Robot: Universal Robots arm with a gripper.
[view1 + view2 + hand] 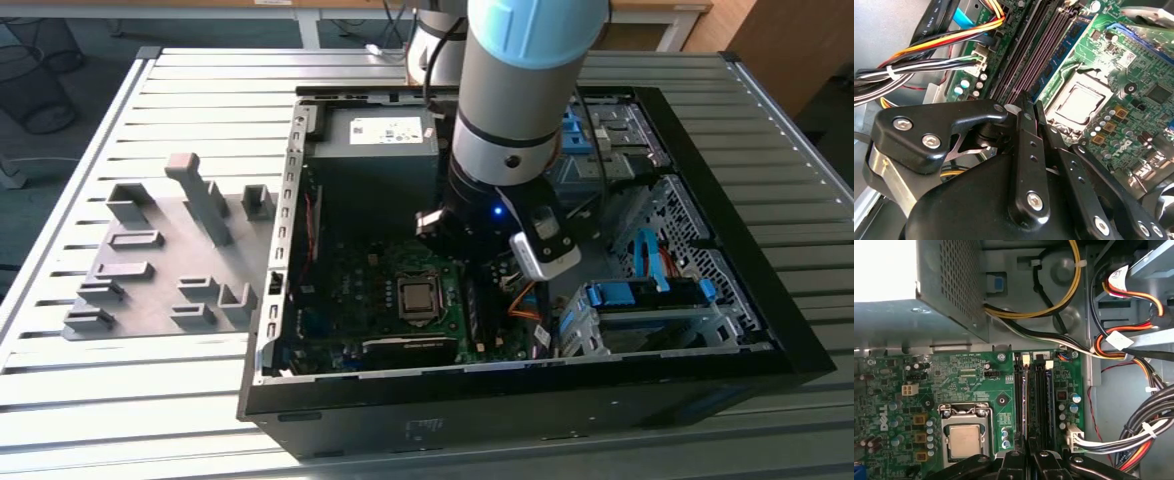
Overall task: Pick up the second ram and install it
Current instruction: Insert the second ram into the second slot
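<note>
The gripper (1032, 107) was down inside the open computer case (467, 410), over the memory slots (1040, 400) beside the processor socket (1079, 102). Its fingers (1025, 150) stood drawn almost together, with only a thin slit between them. A blue-green module, taken here for the second ram (1066, 47), stood on edge in the slot nearest the socket, and its near end ran in under the fingertips. I could not tell whether they pinched it or merely rested above it.

Judged from that, the work stood at the seating step rather than the pick-up. The board was already lined up with its slot, and what the step called for was a straight push down into the slot and closed end latches, one pale latch (1011, 107) lying just beside the fingertips.

Room was tight. A bundle of coloured cables (929, 65) crowded the slots on the side away from the socket. The grey power supply (374, 140) closed the far end. The case walls hemmed the arm (514, 90) in. On the exterior view's left the grey holder tray (160, 250) lay well apart on the slatted table (80, 400).
</note>
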